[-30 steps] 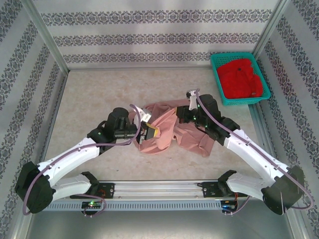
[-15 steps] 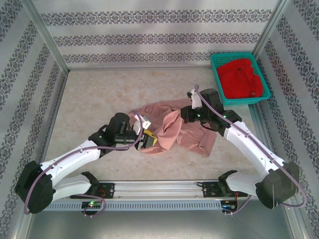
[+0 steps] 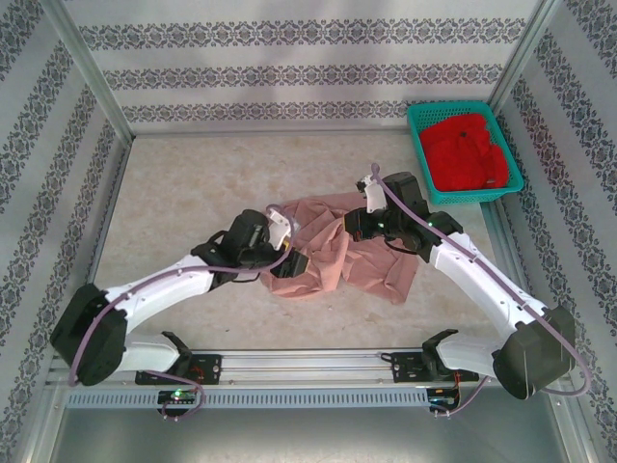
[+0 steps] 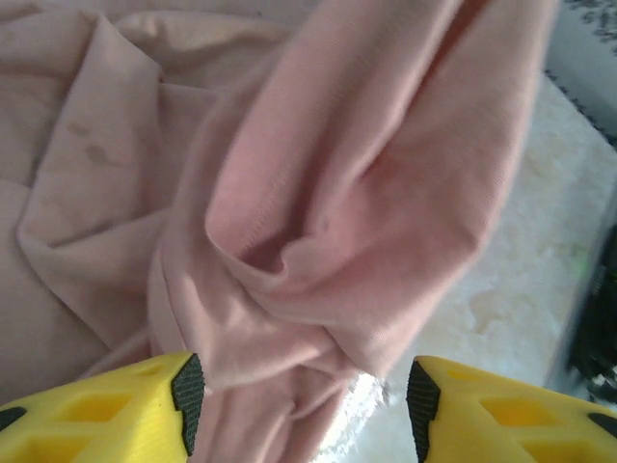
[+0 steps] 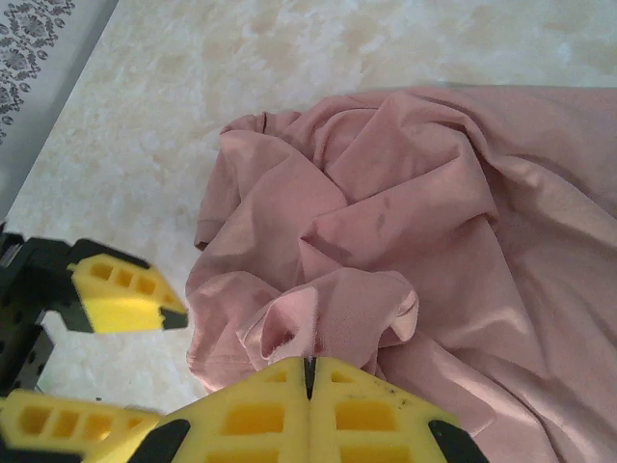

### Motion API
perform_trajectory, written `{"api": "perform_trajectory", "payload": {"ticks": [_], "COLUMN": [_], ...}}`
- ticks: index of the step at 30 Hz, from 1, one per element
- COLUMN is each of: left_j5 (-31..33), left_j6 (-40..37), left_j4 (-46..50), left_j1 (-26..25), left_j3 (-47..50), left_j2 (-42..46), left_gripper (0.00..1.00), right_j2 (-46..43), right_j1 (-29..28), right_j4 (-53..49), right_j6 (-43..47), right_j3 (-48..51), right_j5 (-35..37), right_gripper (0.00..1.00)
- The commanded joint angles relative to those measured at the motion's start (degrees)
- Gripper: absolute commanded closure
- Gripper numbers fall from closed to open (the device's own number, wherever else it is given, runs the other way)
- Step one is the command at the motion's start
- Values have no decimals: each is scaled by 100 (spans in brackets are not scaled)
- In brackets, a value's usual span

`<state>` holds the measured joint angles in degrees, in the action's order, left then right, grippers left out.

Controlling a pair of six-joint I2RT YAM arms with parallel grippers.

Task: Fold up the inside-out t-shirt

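The inside-out t-shirt [image 3: 371,265] lies crumpled in the middle of the table, dusty pink, with its folds bunched toward the left. My right gripper [image 3: 355,226] is shut on a raised fold of the t-shirt [image 5: 386,241], and the cloth puckers just in front of its closed yellow tips [image 5: 308,365]. My left gripper [image 3: 292,263] stands open at the shirt's left edge. Its black pads [image 4: 188,394] are wide apart, and a hanging fold of the t-shirt [image 4: 366,193] lies beyond them, not pinched. The left gripper's yellow fingers [image 5: 120,299] show at the left of the right wrist view.
A teal basket [image 3: 424,164] holding a bright red garment [image 3: 466,154] stands at the back right corner. Patterned walls close the table on three sides. A metal rail [image 3: 308,362] runs along the near edge between the arm bases.
My left gripper has opened and let go of the cloth, and it has moved lower. The right gripper stays shut on the fold, almost where it was.
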<state>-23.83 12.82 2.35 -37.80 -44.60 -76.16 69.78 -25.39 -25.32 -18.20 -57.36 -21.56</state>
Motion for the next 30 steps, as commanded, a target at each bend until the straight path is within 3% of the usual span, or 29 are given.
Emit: {"api": "perform_trajectory", "payload": {"ticks": [1,9,16,22,30], "left_j5": [252,-449,-465,-369,-901], "left_j6": [124,124,48,-115,-508], "left_j4": [4,115,377,464,795], "left_j1": [-61,-78,-78,-69,-60], "left_j3": [-528,-982,-977,-851,-228], "left_j2": [-480,-1384,-1449,-980,595], "left_gripper": [42,47,67,93,100], "right_j2": [-139,-219,-219,-258,-609], "right_j1": [-54,-10,40,107,597], "right_j4": [-78,-96,-96,-214,-819], "right_j6": [-9,9,16,107,395], "right_j3": [75,113,129,115,-180], "right_j5": [-90,-21,-32,22,398], "right_gripper": [100,100,100,100,100]}}
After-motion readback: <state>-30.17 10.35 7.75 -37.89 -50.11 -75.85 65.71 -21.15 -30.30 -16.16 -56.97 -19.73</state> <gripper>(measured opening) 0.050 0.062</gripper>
